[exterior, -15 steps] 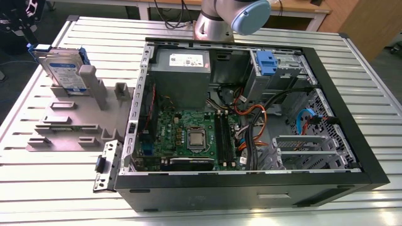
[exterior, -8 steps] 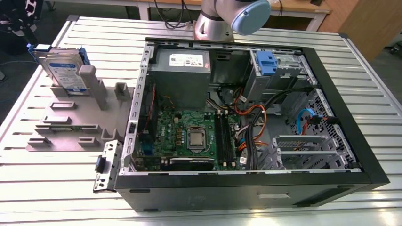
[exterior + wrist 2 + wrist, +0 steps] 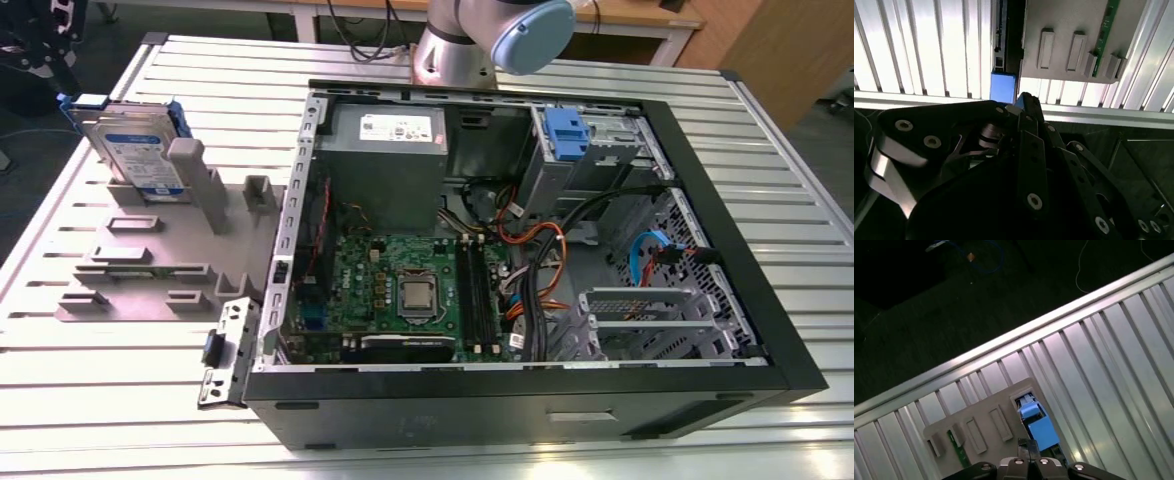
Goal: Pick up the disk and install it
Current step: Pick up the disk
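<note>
Ribbed metal table (image 3: 781,150); arm (image 3: 527,30) out at its edge, near the upright disk (image 3: 134,150).

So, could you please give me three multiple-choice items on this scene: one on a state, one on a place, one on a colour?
1. The computer case is:
A) lying open
B) shut with a panel
C) wrapped in foil

2. The disk is:
A) inside the case
B) upright in the grey holder
C) held in a person's hand

3. The disk's side rails are:
A) red
B) blue
C) yellow

Answers:
1. A: the motherboard shows from above.
2. B: the disk stands in a slot of the holder, at the exterior view's left of the case.
3. B: blue edges frame the silver body.
</note>
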You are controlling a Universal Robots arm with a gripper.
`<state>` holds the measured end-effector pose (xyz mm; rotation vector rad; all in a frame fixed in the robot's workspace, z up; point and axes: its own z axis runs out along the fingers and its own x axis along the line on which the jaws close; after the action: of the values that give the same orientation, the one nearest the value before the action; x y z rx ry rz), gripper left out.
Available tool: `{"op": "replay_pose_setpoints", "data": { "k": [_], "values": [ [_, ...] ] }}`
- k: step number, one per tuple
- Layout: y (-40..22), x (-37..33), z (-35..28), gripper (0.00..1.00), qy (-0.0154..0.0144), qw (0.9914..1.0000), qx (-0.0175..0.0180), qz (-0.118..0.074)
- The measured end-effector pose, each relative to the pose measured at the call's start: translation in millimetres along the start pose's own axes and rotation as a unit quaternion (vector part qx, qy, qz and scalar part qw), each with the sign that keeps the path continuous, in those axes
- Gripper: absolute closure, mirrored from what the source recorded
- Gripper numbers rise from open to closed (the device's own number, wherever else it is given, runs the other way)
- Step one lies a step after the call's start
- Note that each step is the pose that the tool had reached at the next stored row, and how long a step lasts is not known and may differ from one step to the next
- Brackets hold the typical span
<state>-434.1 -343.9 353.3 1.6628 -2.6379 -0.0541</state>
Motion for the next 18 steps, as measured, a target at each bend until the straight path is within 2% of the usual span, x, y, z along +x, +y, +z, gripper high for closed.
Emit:
{"op": "replay_pose_setpoints", "data": {
  "k": [3, 6, 18],
  "values": [
    [0.0, 0.0, 0.1, 0.89, 0.0011, 0.99965, 0.0, -0.027],
    [0.0, 0.0, 0.1, 0.89, 0.0021, 0.99868, 0.0001, -0.051],
    [0.1, 0.0, 0.1, 0.89, 0.0022, 0.99856, 0.0001, -0.054]
  ]
}}
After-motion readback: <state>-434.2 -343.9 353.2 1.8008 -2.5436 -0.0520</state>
